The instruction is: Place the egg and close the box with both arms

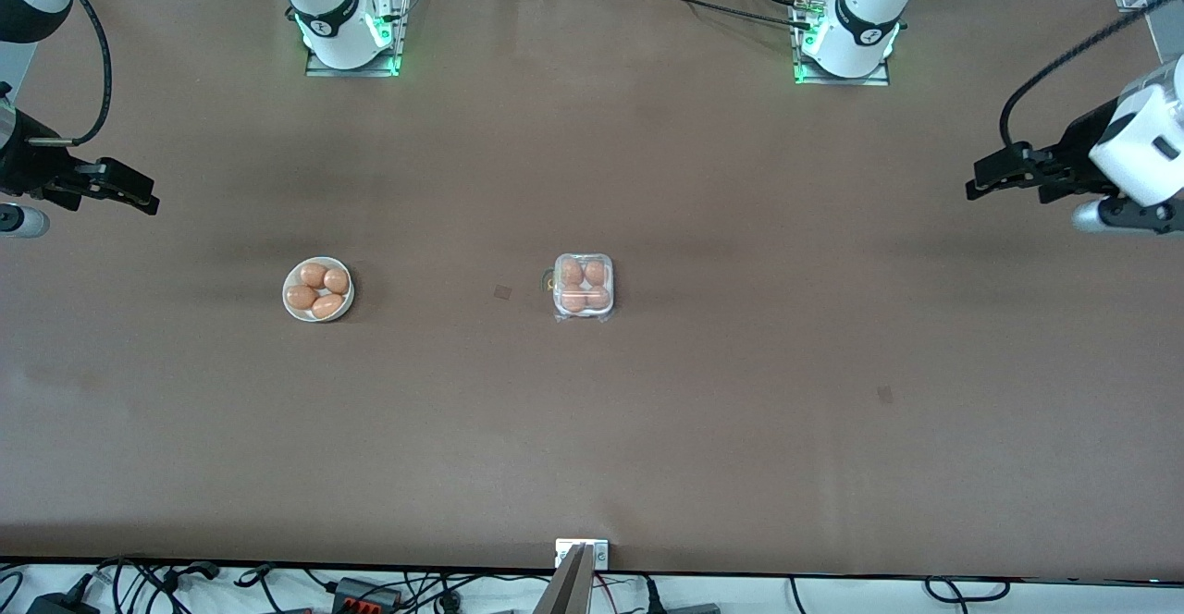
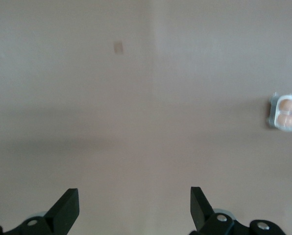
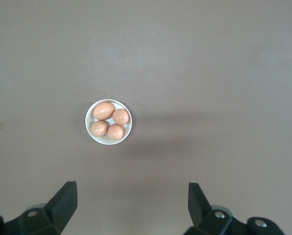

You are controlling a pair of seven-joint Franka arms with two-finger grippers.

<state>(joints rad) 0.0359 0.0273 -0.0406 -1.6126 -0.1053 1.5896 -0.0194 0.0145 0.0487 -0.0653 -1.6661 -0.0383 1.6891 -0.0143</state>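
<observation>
Apparently done: box (image 1: 584, 287) sits mid-surface, lid down over four eggs, well apart from the bowl (image 1: 317, 289) holding four more. Left gripper (image 1: 982, 179) and right gripper (image 1: 139, 196), both spread wide and empty, wait over opposite surface ends, clear of everything.

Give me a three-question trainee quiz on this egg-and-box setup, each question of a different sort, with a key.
1. True or false: the box has an empty cell.
2. How many eggs lie in the white bowl? A) two B) three C) four
3. Fill in: the left pincer and the right pincer are both ____, holding nothing.

Key
1. False: all four cells hold an egg, and the lid looks to be down over them.
2. C: four eggs, seen in the front and right wrist views.
3. Open: each arm waits at its own end of the table, well away from box and bowl.
</observation>
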